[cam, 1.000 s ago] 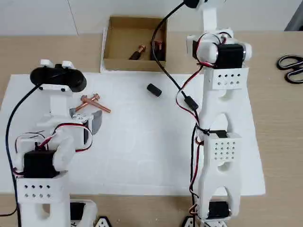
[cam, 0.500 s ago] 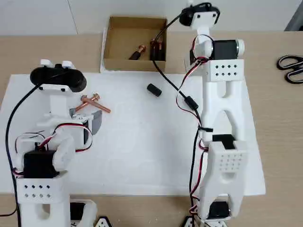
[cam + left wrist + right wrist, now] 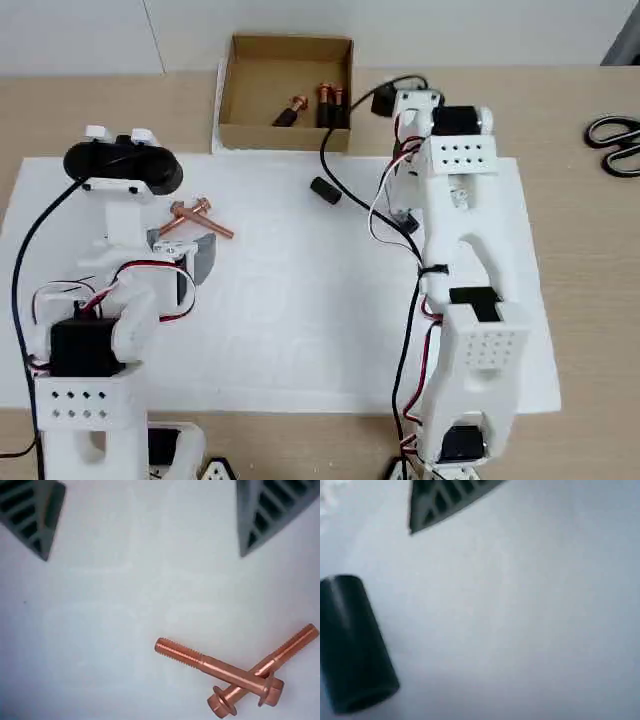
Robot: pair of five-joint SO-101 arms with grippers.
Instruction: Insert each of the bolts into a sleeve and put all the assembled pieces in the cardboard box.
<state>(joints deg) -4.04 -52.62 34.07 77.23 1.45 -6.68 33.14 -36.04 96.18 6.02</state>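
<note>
Two copper bolts [image 3: 227,675] lie crossed on the white mat [image 3: 300,330]; in the high view the bolts [image 3: 196,215] sit just ahead of the left arm. My left gripper [image 3: 144,554] hovers over the mat beside them, open and holding nothing. A black sleeve [image 3: 325,190] lies on the mat near the box. Close to that sleeve [image 3: 352,645] one grey finger [image 3: 447,502] of my right gripper hangs above the mat, with no second finger next to it and nothing held. The cardboard box [image 3: 232,95] holds three assembled pieces [image 3: 332,104].
Scissors [image 3: 615,140] lie on the wooden table at the far right. The right arm [image 3: 455,160] stretches over the mat's right side, its cables trailing toward the sleeve. The mat's centre and front are bare.
The right arm has drawn back from above the box and come down over the mat beside the black sleeve. The left arm and the bolts have stayed put.
</note>
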